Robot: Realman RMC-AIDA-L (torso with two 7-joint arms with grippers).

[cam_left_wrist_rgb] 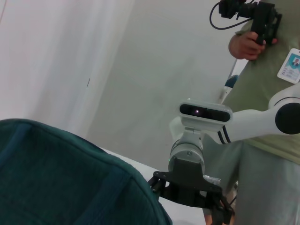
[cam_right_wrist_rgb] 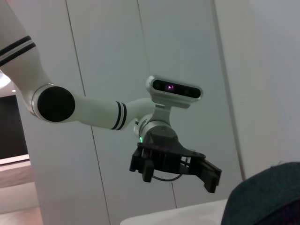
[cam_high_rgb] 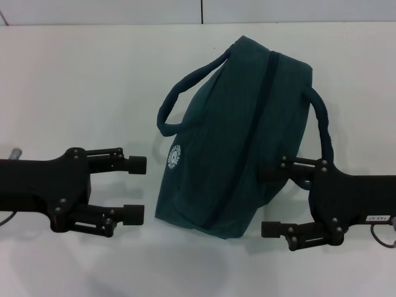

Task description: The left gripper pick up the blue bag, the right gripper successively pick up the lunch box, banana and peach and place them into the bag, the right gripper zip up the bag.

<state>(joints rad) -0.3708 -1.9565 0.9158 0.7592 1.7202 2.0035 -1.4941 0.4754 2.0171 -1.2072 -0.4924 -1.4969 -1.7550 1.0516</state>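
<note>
Both your grippers hang wide open and empty: left gripper [cam_high_rgb: 137, 189] just beside the zipped blue bag [cam_high_rgb: 238, 136], right gripper [cam_high_rgb: 270, 202] against its other side.

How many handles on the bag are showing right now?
2: one handle loops off the blue bag toward the left gripper; the other handle arcs above the right gripper.
</note>
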